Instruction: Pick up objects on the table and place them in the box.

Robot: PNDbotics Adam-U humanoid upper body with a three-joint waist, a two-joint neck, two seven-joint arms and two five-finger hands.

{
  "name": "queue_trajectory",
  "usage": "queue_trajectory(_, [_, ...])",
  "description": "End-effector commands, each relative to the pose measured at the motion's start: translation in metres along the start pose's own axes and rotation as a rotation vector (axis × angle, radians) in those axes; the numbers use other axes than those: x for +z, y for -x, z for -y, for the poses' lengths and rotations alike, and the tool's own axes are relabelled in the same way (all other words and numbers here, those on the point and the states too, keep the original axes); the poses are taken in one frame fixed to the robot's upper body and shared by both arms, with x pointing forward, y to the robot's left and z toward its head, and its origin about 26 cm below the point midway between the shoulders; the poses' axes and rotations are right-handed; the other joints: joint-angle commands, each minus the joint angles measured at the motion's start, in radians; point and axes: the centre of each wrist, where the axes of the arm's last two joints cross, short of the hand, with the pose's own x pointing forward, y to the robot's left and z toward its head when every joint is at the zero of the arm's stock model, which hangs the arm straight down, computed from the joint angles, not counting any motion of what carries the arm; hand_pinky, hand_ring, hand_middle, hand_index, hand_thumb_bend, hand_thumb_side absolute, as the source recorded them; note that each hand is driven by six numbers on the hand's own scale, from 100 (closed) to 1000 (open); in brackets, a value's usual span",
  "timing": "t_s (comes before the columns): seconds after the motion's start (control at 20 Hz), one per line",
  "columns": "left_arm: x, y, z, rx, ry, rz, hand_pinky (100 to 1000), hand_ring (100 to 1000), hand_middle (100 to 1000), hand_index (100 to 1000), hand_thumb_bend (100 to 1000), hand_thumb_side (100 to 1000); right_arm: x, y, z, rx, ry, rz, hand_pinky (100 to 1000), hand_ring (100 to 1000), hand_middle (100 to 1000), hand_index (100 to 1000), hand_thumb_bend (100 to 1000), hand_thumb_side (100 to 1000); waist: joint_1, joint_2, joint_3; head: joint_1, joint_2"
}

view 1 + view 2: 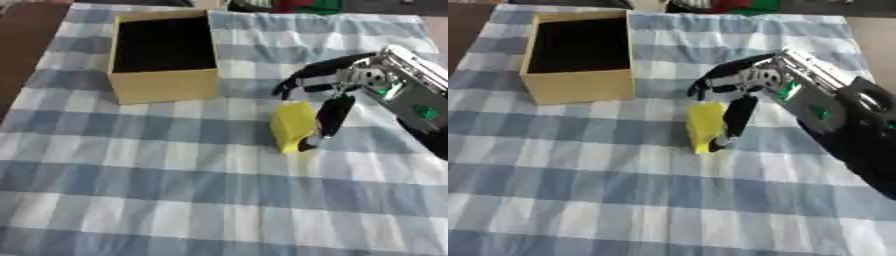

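A big table [131, 200] with a blue and white checked cloth fills the view. Near its far left part sits an open yellow box [163, 85] with a dark inside. The right hand [337, 95] reaches in from the right side, its dark fingers [737, 117] pointing down and open beside a small yellow thing [293, 125] that stands on the cloth, well to the right of the box and nearer to us. It looks like the hand is not yet pinching it (the left hand is not seen). To do this well, the hand should hold the yellow thing snugly, lift it straight up, then carry it left and back over the box.
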Motion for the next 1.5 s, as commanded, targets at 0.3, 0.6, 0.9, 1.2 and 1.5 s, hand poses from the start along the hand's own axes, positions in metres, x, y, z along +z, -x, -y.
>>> queue_trajectory(0.3, [-0.005, -0.005, -0.001, 0.012, -0.004, 0.021, 953, 697, 516, 719, 100, 250, 0.006, -0.001, 0.008, 0.009, 0.052, -0.009, 967, 989, 586, 772, 462, 227, 0.002, -0.016, -0.001, -0.001, -0.012])
queue_trajectory(0.6, [-0.005, -0.005, -0.001, 0.010, -0.002, 0.020, 953, 697, 517, 719, 100, 252, 0.012, -0.003, 0.012, -0.021, 0.102, -0.010, 946, 949, 524, 671, 324, 154, 0.001, -0.018, 0.000, -0.001, -0.013])
queue_trajectory(0.9, [-0.005, -0.005, -0.001, 0.009, -0.001, 0.019, 954, 697, 517, 719, 100, 246, 0.023, -0.004, 0.018, -0.041, 0.145, -0.007, 938, 933, 490, 645, 185, 100, -0.001, -0.020, -0.003, 0.000, -0.011])
queue_trajectory(1.2, [-0.004, -0.004, -0.002, 0.007, 0.002, 0.015, 954, 697, 517, 719, 100, 249, 0.043, -0.012, 0.038, -0.068, 0.250, 0.018, 940, 931, 483, 648, 100, 100, 0.000, -0.028, -0.001, -0.004, -0.006])
queue_trajectory(1.5, [-0.003, -0.004, -0.001, 0.008, 0.009, 0.012, 954, 697, 518, 719, 100, 248, 0.051, -0.025, 0.072, -0.066, 0.373, 0.035, 941, 931, 482, 649, 100, 100, 0.003, -0.043, 0.002, -0.023, 0.002])
